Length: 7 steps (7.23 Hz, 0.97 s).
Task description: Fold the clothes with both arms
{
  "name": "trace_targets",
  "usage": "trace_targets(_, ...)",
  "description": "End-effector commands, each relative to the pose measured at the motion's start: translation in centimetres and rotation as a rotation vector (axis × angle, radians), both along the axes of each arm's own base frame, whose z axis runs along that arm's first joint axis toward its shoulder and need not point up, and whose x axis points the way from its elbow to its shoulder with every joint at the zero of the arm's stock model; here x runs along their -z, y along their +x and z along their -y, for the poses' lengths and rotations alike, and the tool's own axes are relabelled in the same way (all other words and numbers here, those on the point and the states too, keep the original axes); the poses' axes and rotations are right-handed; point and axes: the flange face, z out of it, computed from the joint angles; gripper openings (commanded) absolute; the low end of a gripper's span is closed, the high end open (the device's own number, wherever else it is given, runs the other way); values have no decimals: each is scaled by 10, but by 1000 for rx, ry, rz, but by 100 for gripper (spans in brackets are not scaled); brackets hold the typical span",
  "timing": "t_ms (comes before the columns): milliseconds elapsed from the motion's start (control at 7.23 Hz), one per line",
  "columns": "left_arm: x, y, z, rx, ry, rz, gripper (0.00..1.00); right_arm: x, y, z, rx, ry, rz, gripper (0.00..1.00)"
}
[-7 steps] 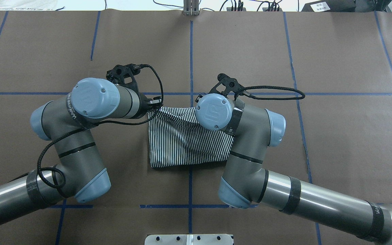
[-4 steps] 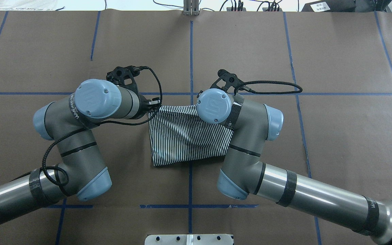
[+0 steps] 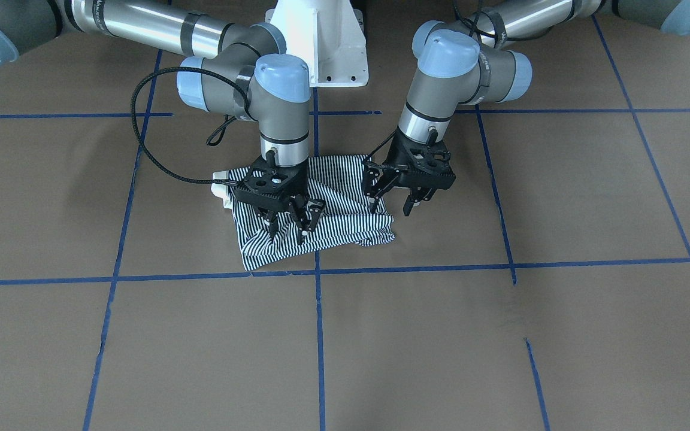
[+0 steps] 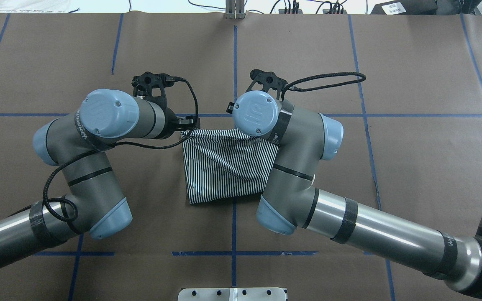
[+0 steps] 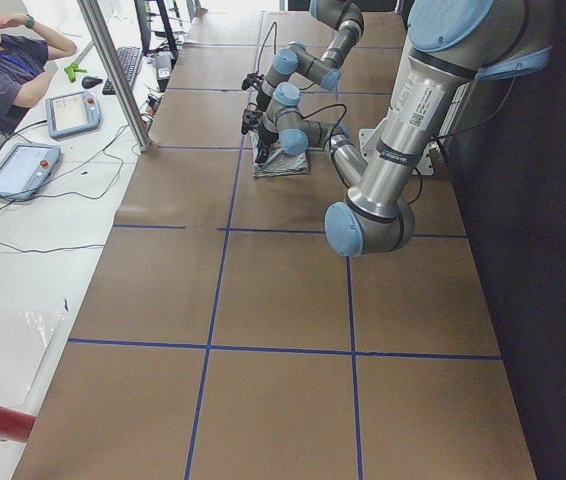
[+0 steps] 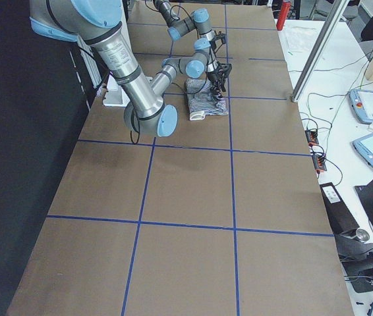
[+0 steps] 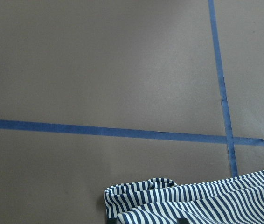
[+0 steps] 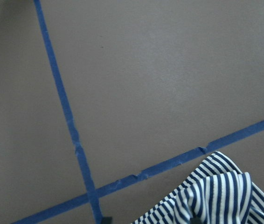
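Overhead exterior view, scanning left to right. I see the silver-grey left arm with light blue joint caps (image 4: pixel 94 167) coming in from the left edge, its wrist bent over the left far corner of the shirt. The black two-finger left gripper (image 3: pixel 390 208) shows best in the front-facing view. Its fingers are spread, one over the striped cloth and one over bare paper. I can't tell whether either finger touches the cloth.

Next is the navy-and-white striped polo shirt (image 4: pixel 224 171), folded into a compact bundle near the middle of the brown paper-covered table with blue tape grid (image 4: pixel 308 54). It lies across the centre tape line, just on the robot's side of the cross line. Its far edge is rumpled, and a cream collar bit (image 3: pixel 220 185) pokes out on the right arm's side.

Then comes the matching silver-grey right arm (image 4: pixel 349 221) from the right edge, its wrist covering the shirt's right far corner. The black right gripper (image 3: pixel 286 230) points down over the cloth with its fingers apart, nothing pinched.

Both wrist views show striped cloth at the bottom edge by the dark fingertips.
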Motion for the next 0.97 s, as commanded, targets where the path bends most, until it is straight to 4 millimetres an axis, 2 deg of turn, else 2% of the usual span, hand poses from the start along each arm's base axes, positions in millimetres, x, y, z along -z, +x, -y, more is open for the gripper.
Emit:
trace_targets(0, 1, -6, 4, -15, 4, -8, 100, 8, -16, -23, 144, 117, -61, 100)
trace_targets(415, 3, -7, 4, -15, 10, -21, 100, -21, -53, -72, 313, 318, -242, 100)
trace_targets(553, 3, -7, 4, -15, 10, -21, 100, -32, -50, -72, 320, 320, -261, 100)
trace_targets(830, 3, -8, 5, -12, 10, -21, 100, -30, -45, -74, 341, 345, -263, 100)
